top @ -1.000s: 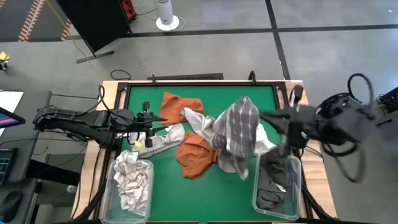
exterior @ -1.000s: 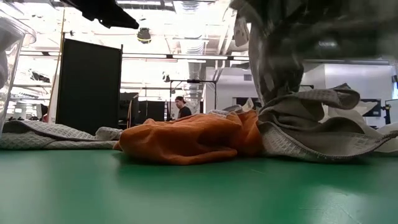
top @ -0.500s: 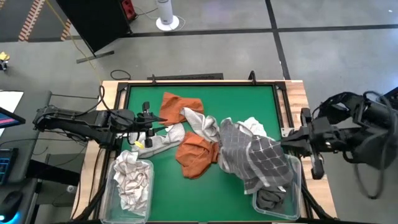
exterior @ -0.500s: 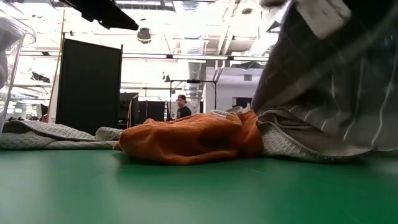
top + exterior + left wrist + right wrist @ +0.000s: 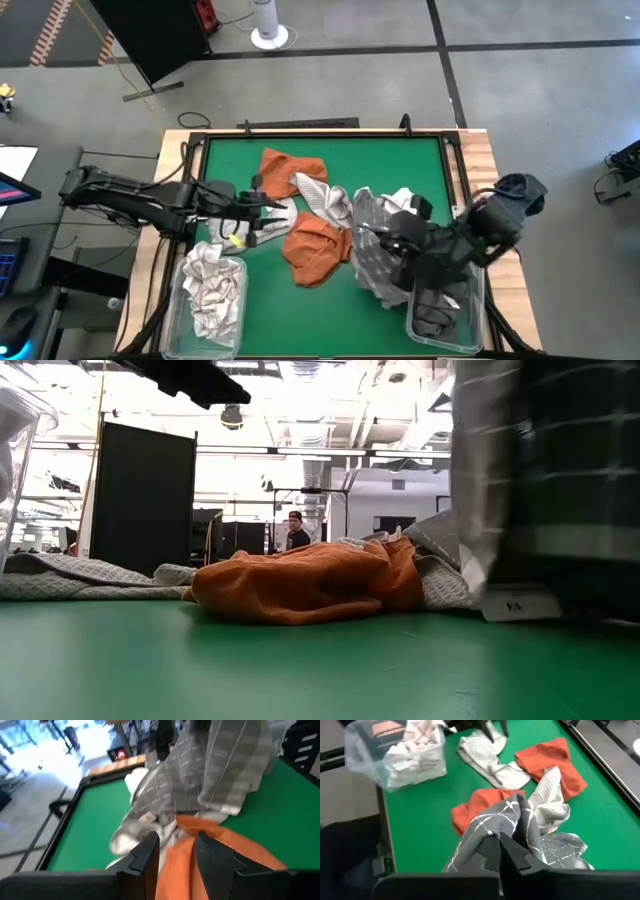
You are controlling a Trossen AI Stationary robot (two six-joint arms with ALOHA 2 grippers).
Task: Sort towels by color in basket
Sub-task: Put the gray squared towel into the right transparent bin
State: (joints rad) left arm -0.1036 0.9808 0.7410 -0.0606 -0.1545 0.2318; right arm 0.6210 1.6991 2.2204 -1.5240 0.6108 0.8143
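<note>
High view: the right gripper (image 5: 405, 232) sits at about 4 o'clock on the green table (image 5: 400, 160), fingers pressed together on the dark grey checked towel (image 5: 375, 262), which hangs from it just beside the clear bin (image 5: 475, 300) at 5 o'clock; dark grey cloth lies in that bin. The left gripper (image 5: 262, 206) reaches in from 9 o'clock over a pale grey towel (image 5: 265, 225). An orange towel (image 5: 315, 250) lies at centre, a 2nd orange towel (image 5: 285, 168) at 11 o'clock, and a 2nd bin (image 5: 212, 290) at 7 o'clock holds white cloth

Low view: the centre orange towel (image 5: 300, 585) lies bunched on the table, the pale grey towel (image 5: 70, 575) flat at 9 o'clock, and the checked towel (image 5: 545, 480) hangs at 3 o'clock with its label at the table. A person (image 5: 294, 532) stands far behind

Left wrist view: the left gripper (image 5: 177, 851) has its fingers (image 5: 147, 855) spread apart, holding nothing, above an orange towel (image 5: 210, 840) and grey checked cloth (image 5: 200, 775)

Right wrist view: the right gripper (image 5: 500, 851) pinches the checked towel (image 5: 502, 827); the bin of white cloth (image 5: 405, 755) stands beyond
</note>
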